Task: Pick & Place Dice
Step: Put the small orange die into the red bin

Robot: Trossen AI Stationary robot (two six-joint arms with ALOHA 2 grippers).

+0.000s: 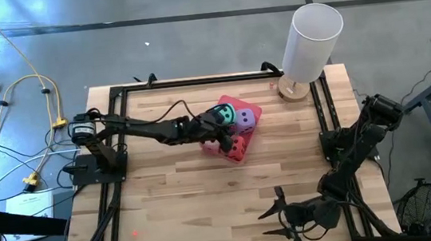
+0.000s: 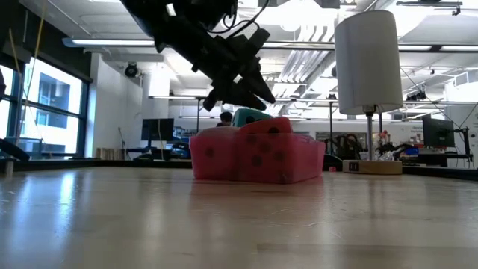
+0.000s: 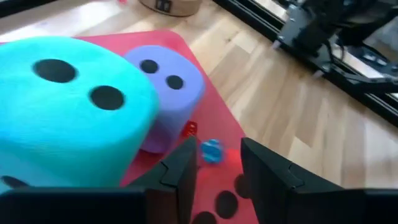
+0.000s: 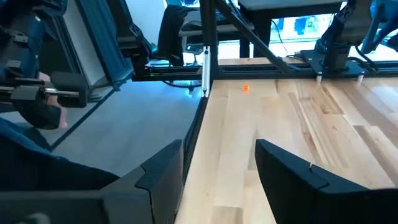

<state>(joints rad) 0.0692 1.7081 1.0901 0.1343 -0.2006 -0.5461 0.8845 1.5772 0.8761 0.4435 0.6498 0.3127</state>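
Now hovering over the pink tray (image 1: 244, 151) at far centre: left gripper (image 1: 218, 125), fingers parted, empty, beside teal die (image 1: 220, 114); purple die (image 1: 245, 117) alongside. Right gripper (image 1: 277, 213) parked near-right, parted, empty.

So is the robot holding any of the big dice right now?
No. The left gripper hangs open and empty beside the teal die; the right gripper is open and empty too.

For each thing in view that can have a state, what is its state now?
Teal die: on the pink tray, beside the left gripper.
Purple die: on the tray, touching the teal die.
Red die: on the tray, at its near edge.
Left gripper: above the tray, fingers slightly apart, holding nothing.
Right gripper: waiting over the table's near edge, open, empty.
White cylinder: upright.
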